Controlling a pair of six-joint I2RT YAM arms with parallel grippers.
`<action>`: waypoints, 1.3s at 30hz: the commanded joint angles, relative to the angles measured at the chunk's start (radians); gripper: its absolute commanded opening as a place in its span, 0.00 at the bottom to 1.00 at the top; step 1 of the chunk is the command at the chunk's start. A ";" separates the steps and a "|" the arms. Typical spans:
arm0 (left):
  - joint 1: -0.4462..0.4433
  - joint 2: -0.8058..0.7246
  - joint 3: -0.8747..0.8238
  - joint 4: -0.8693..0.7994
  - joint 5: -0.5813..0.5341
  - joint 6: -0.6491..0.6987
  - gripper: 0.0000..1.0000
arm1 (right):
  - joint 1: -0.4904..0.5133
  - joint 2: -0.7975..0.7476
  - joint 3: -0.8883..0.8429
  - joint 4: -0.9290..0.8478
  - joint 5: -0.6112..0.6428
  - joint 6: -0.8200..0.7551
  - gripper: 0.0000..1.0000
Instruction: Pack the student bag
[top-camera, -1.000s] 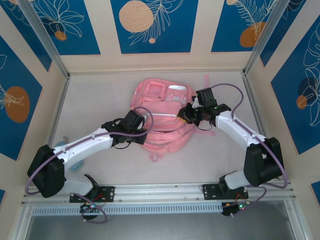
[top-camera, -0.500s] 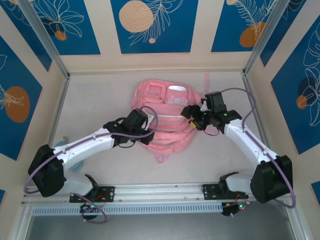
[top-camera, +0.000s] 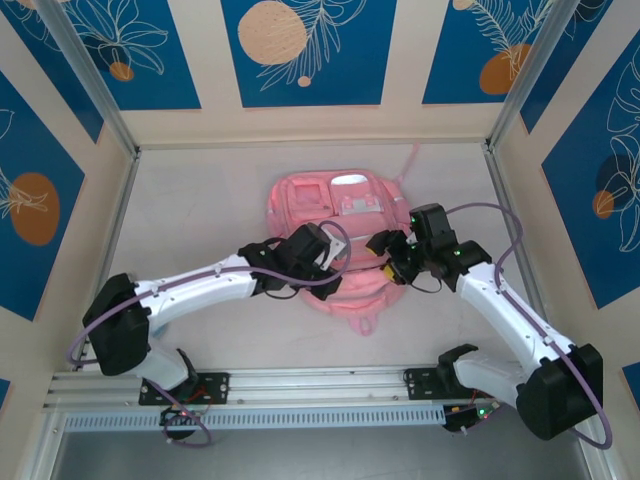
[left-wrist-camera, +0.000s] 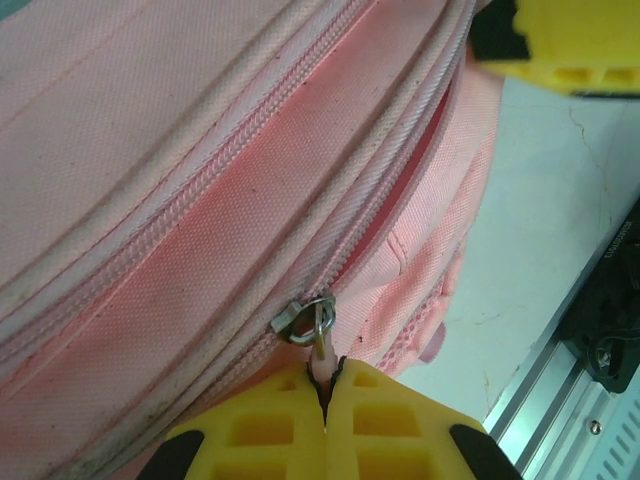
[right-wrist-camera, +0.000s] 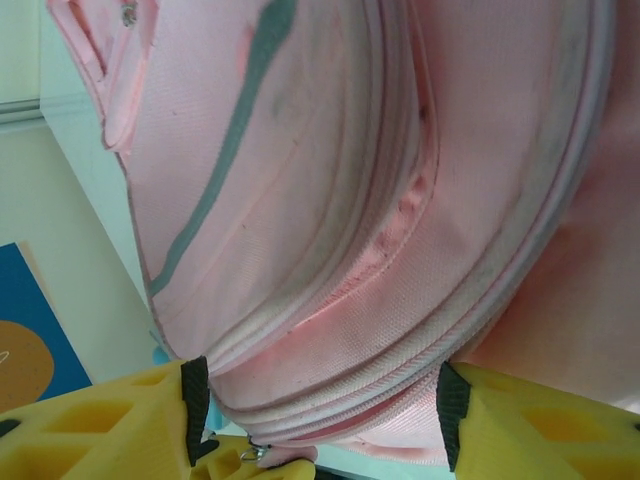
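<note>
White-and-black arms (top-camera: 200, 285), purple cables (top-camera: 480, 207)

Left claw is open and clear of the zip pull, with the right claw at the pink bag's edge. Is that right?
Not quite. The left claw is shut on the zip pull of the student bag, as the left wrist view shows. The rest stands.

Cloth student bag (left-wrist-camera: 150, 150), metal zip pull (left-wrist-camera: 312, 325)

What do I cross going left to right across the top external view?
Left arm's black joint housing → left gripper → right gripper → right arm's black joint housing. The student bag lies under both grippers, so it is left out.
</note>
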 joint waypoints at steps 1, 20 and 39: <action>-0.015 0.004 0.058 0.056 0.031 0.023 0.00 | 0.009 0.011 -0.039 0.065 -0.047 0.077 0.62; -0.020 -0.002 0.056 0.008 -0.033 0.024 0.00 | 0.015 0.075 -0.035 0.224 -0.102 0.106 0.24; 0.178 -0.204 -0.149 -0.179 -0.188 0.070 0.00 | -0.030 0.027 0.021 0.051 0.000 -0.036 0.02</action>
